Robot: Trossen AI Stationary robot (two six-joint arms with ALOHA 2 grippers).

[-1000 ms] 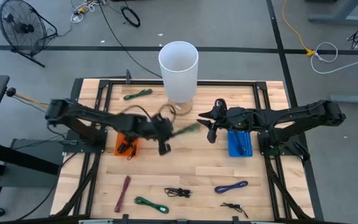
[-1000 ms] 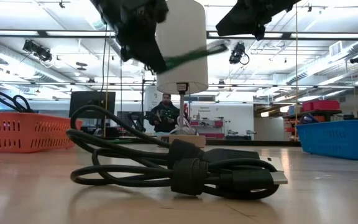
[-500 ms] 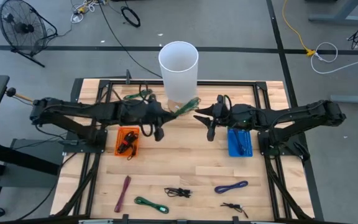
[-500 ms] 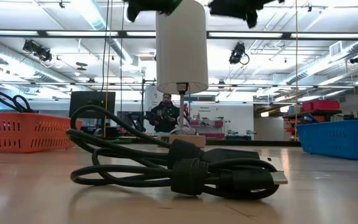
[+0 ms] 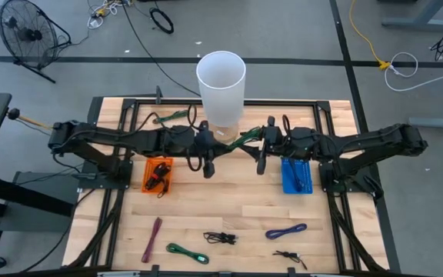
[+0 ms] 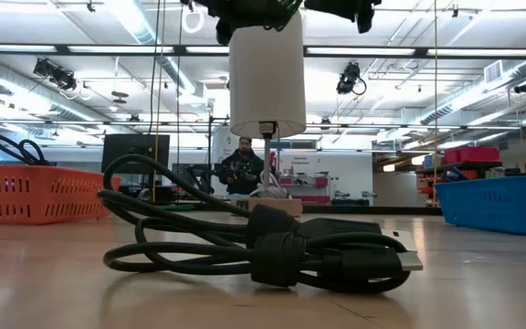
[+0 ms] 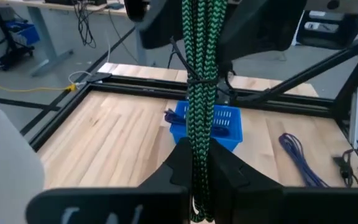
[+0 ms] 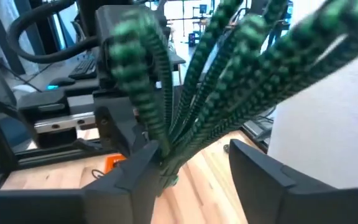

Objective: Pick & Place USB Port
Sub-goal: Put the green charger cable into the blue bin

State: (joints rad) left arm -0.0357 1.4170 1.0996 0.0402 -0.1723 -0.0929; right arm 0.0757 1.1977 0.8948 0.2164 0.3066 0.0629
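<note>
While both arms meet mid-table just in front of the white cylinder, a green-and-black braided cable hangs in the air between them. Left gripper: jaws closed on the cable; left wrist view shows the bundled strands pinched between its two dark fingers. Right gripper: jaws spread wide either side of the same bundle; fingers stand apart from the strands, no grip visible. Cable sits clear of the tabletop, between the orange bin on the left arm's side and the blue bin on the right arm's side. Low view: black cable coiled in the foreground on the wood; both grippers cut off above the cylinder. Person far off behind the table.
</note>
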